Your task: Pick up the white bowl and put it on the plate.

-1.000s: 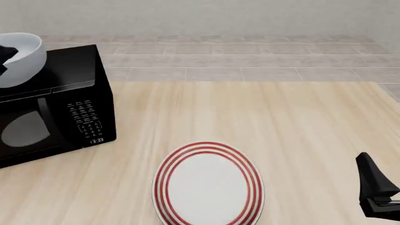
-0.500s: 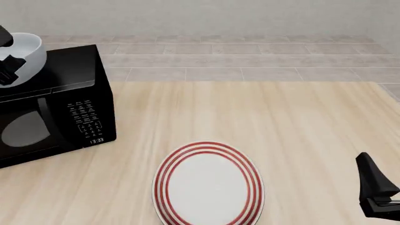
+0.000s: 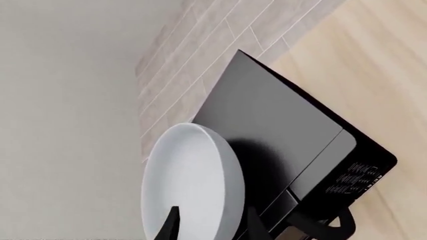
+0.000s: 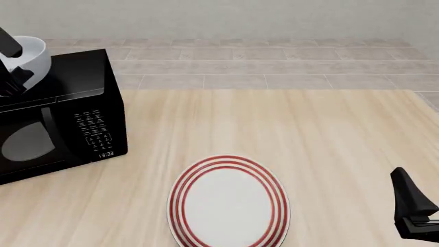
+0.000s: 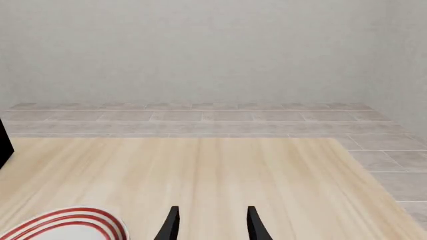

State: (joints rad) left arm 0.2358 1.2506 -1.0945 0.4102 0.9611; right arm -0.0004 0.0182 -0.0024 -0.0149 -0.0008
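Observation:
The white bowl rests on top of the black microwave at the far left. My left gripper is open around its rim. In the left wrist view the bowl sits edge-on, with its rim between the two fingers of the left gripper. The plate, white with red rings, lies flat on the table at front centre; its edge shows in the right wrist view. My right gripper is open and empty, low at the front right, to the right of the plate; it also shows in its own wrist view.
The black microwave stands on the table's left side, its door shut and its flat top below the bowl. The light wooden table stretches to the right, with a tiled floor and a wall behind.
My left gripper has come down and to the right, towards the bowl, which still rests on the microwave. The right arm and the plate have not moved.

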